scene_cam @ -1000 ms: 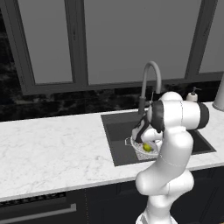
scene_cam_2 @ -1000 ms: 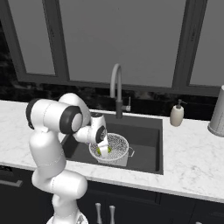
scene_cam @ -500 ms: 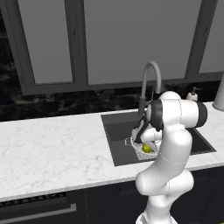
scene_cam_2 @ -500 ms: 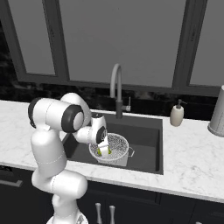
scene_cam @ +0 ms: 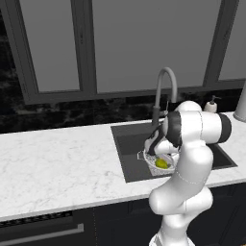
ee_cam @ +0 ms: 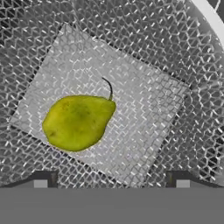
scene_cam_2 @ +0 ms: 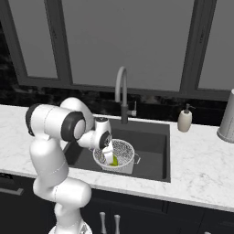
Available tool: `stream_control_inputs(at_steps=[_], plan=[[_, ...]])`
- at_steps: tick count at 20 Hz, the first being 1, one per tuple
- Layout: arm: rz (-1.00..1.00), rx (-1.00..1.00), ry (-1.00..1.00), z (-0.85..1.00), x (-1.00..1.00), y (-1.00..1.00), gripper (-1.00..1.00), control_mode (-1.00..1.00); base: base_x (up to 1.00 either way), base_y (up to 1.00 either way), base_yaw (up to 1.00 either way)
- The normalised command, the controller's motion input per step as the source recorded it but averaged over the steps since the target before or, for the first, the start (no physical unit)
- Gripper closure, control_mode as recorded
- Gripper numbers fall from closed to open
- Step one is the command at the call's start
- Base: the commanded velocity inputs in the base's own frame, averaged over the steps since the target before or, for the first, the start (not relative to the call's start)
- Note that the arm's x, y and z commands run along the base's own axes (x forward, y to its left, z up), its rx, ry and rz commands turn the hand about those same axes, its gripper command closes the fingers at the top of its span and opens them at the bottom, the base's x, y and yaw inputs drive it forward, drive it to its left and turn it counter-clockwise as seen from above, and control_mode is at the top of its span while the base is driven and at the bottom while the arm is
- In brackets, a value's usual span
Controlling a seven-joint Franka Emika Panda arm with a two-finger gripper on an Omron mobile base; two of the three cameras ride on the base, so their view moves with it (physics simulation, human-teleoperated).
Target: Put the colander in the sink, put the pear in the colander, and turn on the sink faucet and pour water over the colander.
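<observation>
Silvery perforated metal colander is sitting in the dark grey rectangular sink, with the small yellow-green pear lying free on its mesh floor. Hovering just above, the claw is spread open, gripping nothing. Behind are standing the tall grey gooseneck faucet and, farther right, a beige soap bottle on the white marble bench.

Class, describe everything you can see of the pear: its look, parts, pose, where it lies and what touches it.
The pear is small, yellow-green and smooth-skinned, with a thin, dark, curved stem at its narrow end. It lies on its side on the mesh bottom of the colander, which sits in the sink. Only the mesh beneath touches it. The end effector hovers above it, fingertips spread wide apart and clear of the fruit.
</observation>
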Motion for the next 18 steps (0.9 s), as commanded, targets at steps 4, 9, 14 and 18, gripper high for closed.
stream_control_inputs(at_steps=[4,9,14,18], plan=[[0.03,0.08,-0.01,0.93,-0.38,0.07,-1.0,-1.0,0.0,0.0,0.0],[0.14,0.04,0.0,0.79,-0.76,-0.07,-1.0,-1.0,0.0,0.0,0.0],[0.25,0.0,-0.07,0.61,-0.85,0.0,-1.0,-1.0,0.0,0.0,0.0],[0.16,0.04,0.0,0.8,-0.13,-0.01,-1.0,-1.0,0.0,0.0,0.0]])
